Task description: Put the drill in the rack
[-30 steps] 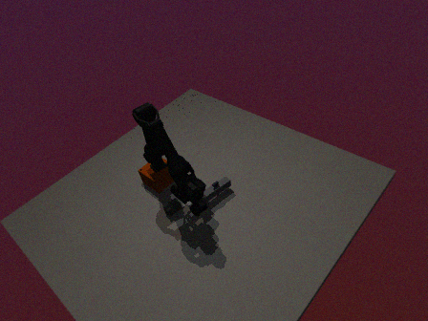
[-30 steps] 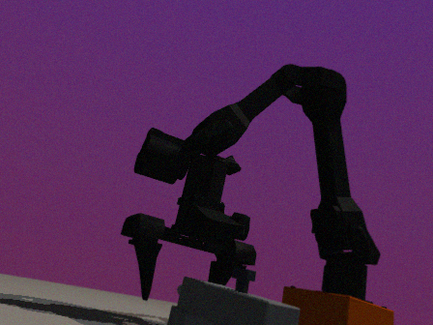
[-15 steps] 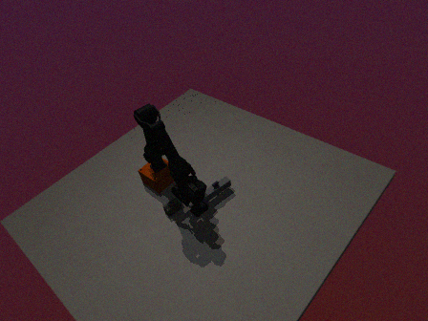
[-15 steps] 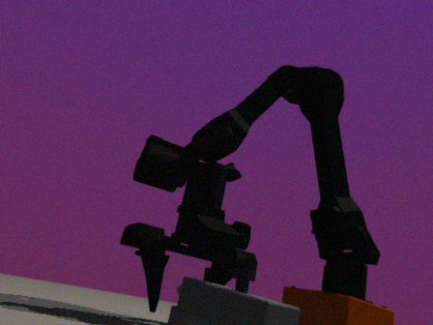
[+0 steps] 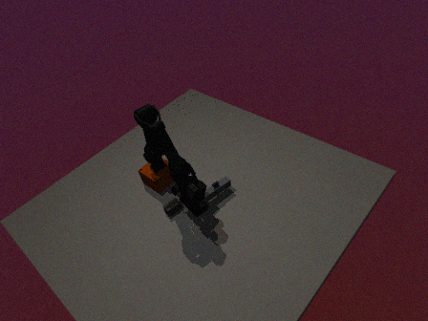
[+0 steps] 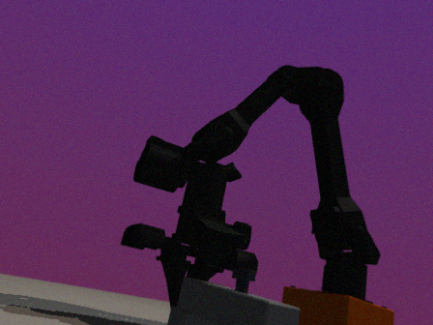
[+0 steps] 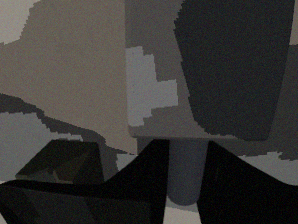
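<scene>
My gripper [image 5: 198, 211] [image 6: 178, 290] [image 7: 177, 135] is nearly closed, low beside the grey holder bar [image 5: 222, 185] [image 6: 232, 300] [image 7: 150, 30]. In the wrist view its fingers are on both sides of the drill [image 7: 186, 182], a grey cylinder sticking out of the holder's edge. The key appears to be the small dark knob [image 5: 215, 184] standing up from the bar; how far down it sits is unclear. The rack appears to be the short dark block [image 5: 173, 207] [image 7: 65, 157] on the base side of the gripper. The drill is hidden in the top and exterior views.
The orange base block [image 5: 155, 179] [image 6: 333, 305] carries the arm and stands behind the short block. The arm arches over from it. Heavy shadows fall on the pale table [image 5: 296, 201] around the gripper. The table's edges lie well outside the group of objects.
</scene>
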`<state>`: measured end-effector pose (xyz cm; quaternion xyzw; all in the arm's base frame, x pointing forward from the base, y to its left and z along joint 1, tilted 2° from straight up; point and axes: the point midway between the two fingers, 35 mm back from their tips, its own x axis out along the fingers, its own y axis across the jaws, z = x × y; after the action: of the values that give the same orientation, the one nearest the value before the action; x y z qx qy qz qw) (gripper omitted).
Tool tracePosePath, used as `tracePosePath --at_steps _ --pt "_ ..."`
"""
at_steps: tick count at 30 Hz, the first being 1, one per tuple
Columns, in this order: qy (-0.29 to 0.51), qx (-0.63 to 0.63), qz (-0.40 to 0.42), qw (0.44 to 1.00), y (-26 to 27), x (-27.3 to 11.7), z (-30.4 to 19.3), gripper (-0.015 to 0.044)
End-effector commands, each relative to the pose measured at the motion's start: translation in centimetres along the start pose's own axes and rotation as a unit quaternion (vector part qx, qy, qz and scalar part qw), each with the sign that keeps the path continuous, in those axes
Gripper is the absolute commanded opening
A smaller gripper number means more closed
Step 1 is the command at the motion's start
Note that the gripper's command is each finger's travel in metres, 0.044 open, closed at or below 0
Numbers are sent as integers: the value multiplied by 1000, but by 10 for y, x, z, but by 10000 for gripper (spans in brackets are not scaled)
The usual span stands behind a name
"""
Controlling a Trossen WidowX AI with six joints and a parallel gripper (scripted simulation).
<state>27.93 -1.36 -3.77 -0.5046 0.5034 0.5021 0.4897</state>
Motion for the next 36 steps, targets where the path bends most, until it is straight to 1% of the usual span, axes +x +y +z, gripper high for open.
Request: tracePosePath --at_steps 1,32,36 --pt "0 0 -3 1000 -1 0 0 0" --pt "3 2 -1 1000 -3 -4 -46 0" --pt "0 4 4 1000 1 -1 -41 105"
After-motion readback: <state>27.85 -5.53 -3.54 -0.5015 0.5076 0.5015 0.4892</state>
